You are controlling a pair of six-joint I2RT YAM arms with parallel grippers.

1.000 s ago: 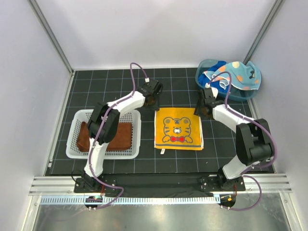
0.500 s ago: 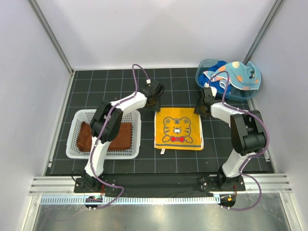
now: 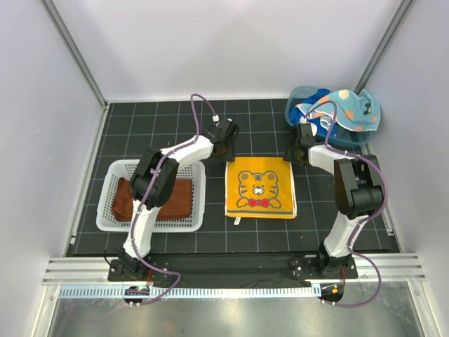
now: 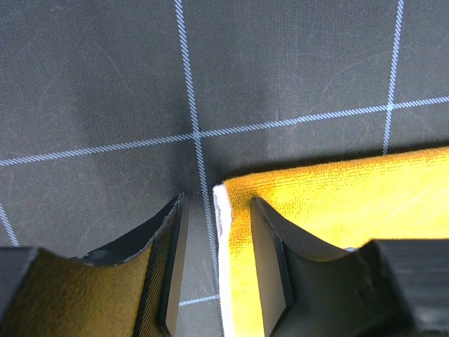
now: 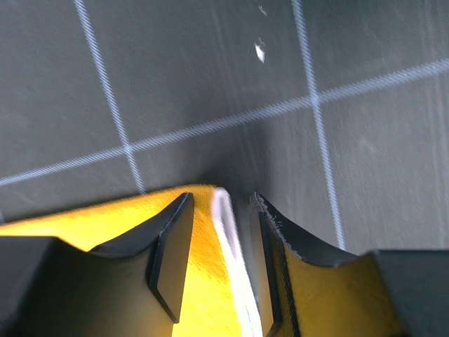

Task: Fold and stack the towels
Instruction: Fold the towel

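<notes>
A yellow-orange towel (image 3: 259,187) with a tiger face lies flat in the middle of the black grid mat. My left gripper (image 3: 226,149) stands at its far left corner and is open. In the left wrist view the towel's white-edged corner (image 4: 223,200) lies between the jaws of the left gripper (image 4: 219,270), one finger (image 4: 273,267) over the cloth. My right gripper (image 3: 294,152) is open at the far right corner. In the right wrist view, the right gripper (image 5: 219,263) straddles the towel's edge (image 5: 226,232). A rust-brown towel (image 3: 184,198) lies folded in the basket.
The white mesh basket (image 3: 112,226) stands at the left of the mat. A blue tub (image 3: 293,112) at the far right holds a spotted light blue towel (image 3: 347,109) and a royal blue towel (image 3: 321,95). White walls and metal posts enclose the mat.
The right arm has folded in, its elbow swinging toward the far side, and its gripper has shifted slightly along the towel's far right corner. The left gripper has barely moved.
</notes>
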